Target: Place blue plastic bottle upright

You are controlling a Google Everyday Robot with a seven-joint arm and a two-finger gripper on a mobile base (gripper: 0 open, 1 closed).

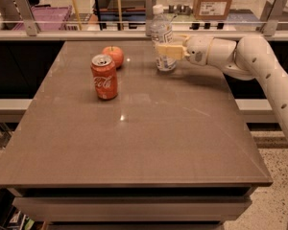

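Observation:
The blue plastic bottle (162, 36) is clear with a white cap and a pale label. It stands upright on the brown table (134, 138), toward the far edge, right of centre. My gripper (164, 51) reaches in from the right on a white arm. Its pale fingers (170, 51) are around the bottle's lower half.
A red Coca-Cola can (104, 76) stands upright left of centre. An orange-red apple (113, 55) sits just behind it. A glass rail with metal posts (150, 7) runs along the far edge. A cardboard box (212, 1) and a purple crate (49, 17) lie beyond.

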